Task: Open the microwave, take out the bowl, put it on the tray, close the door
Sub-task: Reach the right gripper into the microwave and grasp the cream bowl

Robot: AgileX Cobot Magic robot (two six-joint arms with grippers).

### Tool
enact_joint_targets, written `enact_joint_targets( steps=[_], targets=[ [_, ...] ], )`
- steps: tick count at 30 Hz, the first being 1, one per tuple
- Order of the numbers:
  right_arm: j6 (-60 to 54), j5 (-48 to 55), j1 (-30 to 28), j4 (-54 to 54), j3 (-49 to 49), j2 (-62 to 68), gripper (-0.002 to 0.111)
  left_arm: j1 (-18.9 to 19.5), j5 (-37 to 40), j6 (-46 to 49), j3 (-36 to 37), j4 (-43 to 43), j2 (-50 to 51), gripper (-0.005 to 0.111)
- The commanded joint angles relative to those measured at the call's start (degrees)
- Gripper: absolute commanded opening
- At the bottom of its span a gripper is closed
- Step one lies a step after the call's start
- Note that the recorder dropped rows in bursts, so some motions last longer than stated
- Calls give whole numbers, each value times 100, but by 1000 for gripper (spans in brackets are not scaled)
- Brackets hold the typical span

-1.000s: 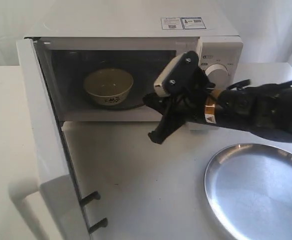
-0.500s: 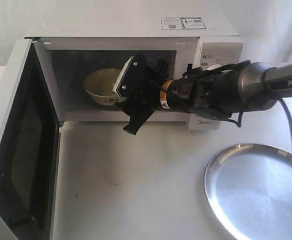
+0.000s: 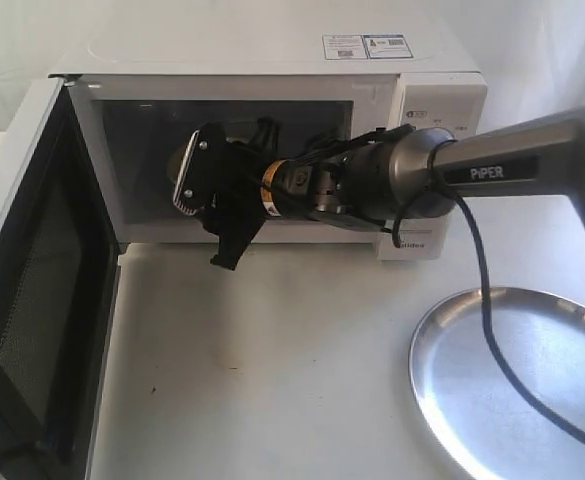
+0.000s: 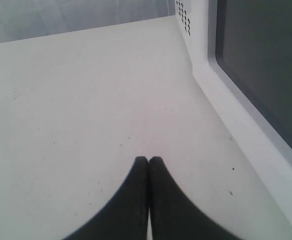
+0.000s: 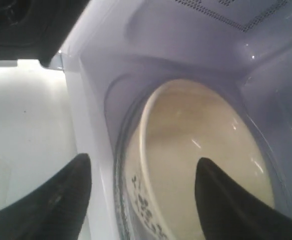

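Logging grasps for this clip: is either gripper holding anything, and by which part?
Nothing is held. The right gripper is open at the bowl, not closed on it; the left gripper is shut, empty, over the table.

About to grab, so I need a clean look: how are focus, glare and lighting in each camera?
Right wrist view: bowl soft but readable, small highlights inside, fingers blurred dark. Exterior view: sharp, but right gripper blocks the bowl in the dim microwave. Left wrist view: evenly lit, left gripper blurred.

Shiny silver metal tray (image 3: 517, 390), glossy cream ceramic bowl (image 5: 200, 150) (faint highlights inside), smooth white microwave (image 3: 272, 45) casing, matt white table (image 3: 272, 380)
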Motion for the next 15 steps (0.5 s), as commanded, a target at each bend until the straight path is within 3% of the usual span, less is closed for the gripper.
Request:
enact_joint_targets(
  steps=[1, 5, 10, 15],
  targets=[
    [-56, 366, 21, -12, -292, 296, 52, -5, -10, -37, -6, -20, -12, 0],
    [-56, 680, 21, -12, -438, 520, 37, -5, -10, -37, -6, -20, -12, 0],
    [229, 671, 21, 136, -448, 528, 0, -5, -10, -37, -6, -20, -12, 0],
    [820, 758, 89, 136, -88, 84, 0, -5, -10, -37, -6, -20, -12, 0]
  ],
)
